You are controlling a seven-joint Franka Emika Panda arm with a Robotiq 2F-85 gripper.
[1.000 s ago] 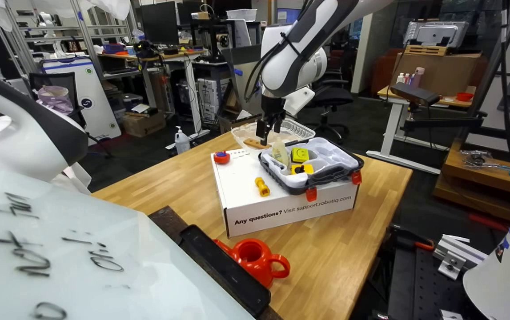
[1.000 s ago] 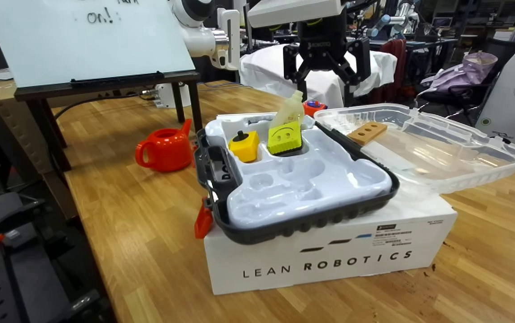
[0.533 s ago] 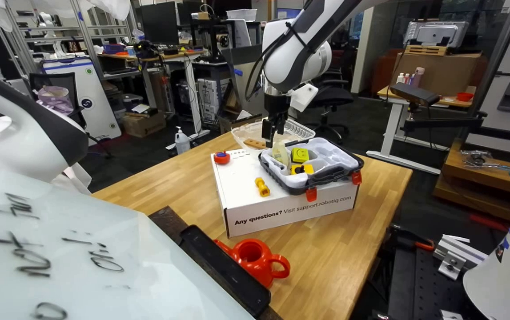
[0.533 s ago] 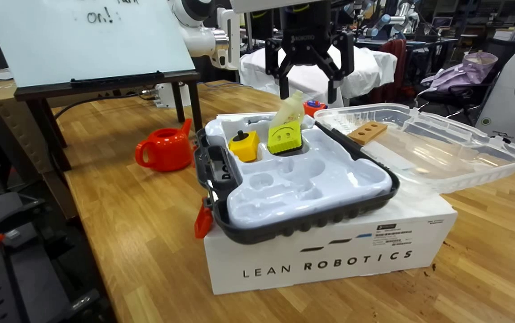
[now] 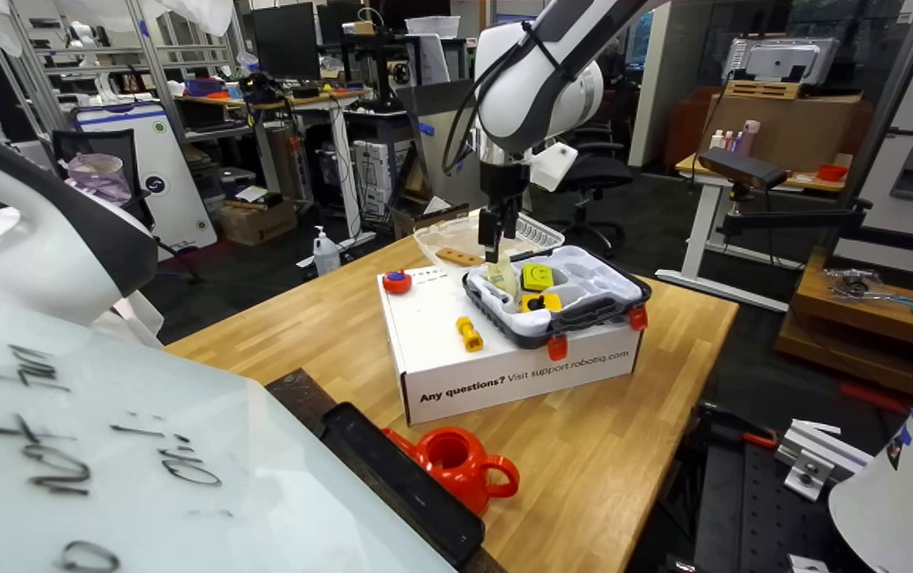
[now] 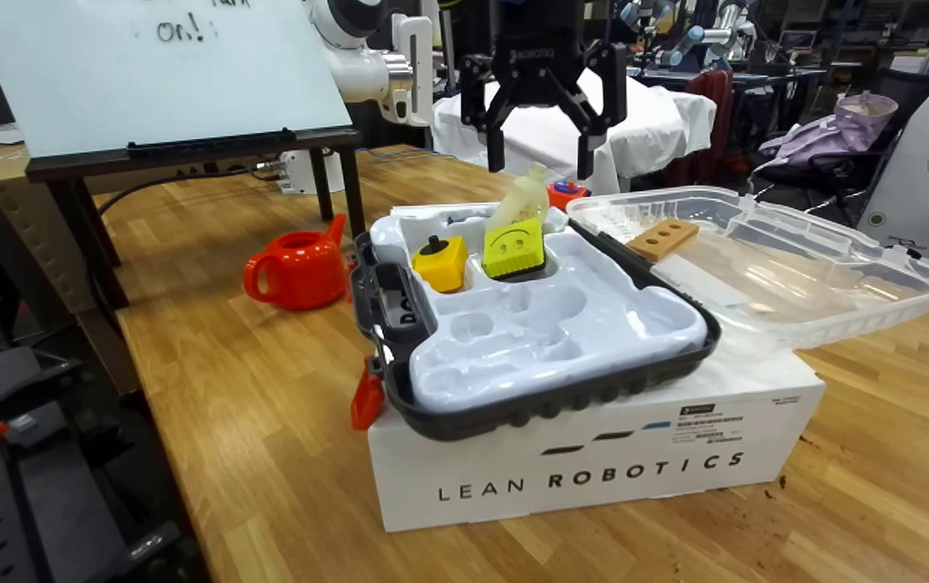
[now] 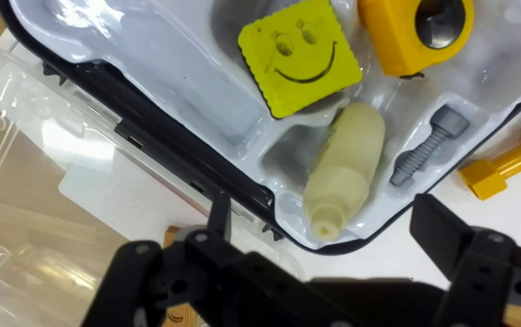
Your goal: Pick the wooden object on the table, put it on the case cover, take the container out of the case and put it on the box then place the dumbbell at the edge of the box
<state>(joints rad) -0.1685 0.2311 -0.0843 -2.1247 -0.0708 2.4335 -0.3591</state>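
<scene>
Black gripper [image 6: 541, 159]: is hanging tips down, jaws standing wide apart and holding nothing, presumably making room to straddle a round body.

Pale yellow bottle [image 7: 346, 163], probably the task's container: is leaning in a recess, between and just ahead of the jaws, neck pointing towards them; the tilt is raising the neck above its surroundings and should be offering a grip.

Sponge [image 7: 301, 56] and yellow block [image 7: 396, 41]: are sitting farther from the jaws, moulded hollows probably steadying them.

Grey bolt [image 7: 430, 143]: is lying ahead of one jaw, in a fitted slot.

Case [image 6: 513, 410]: is resting open below the jaws, carrying those four.

Cover [image 6: 804, 267]: is lying folded back past the opposite jaw, serving as a shelf for the wooden bar [image 6: 662, 240]; that step is apparently standing complete.

Dumbbell [image 5: 470, 334]: is lying past the bolt-side jaw, on the box [image 5: 428, 318] but seemingly short of its edge, presumably awaiting the last step.

Box: is lying flat under the case, lifting it off the table [image 6: 270, 389].

Red teapot [image 6: 302, 267]: is standing well apart from the jaws, seemingly playing no part.
</scene>
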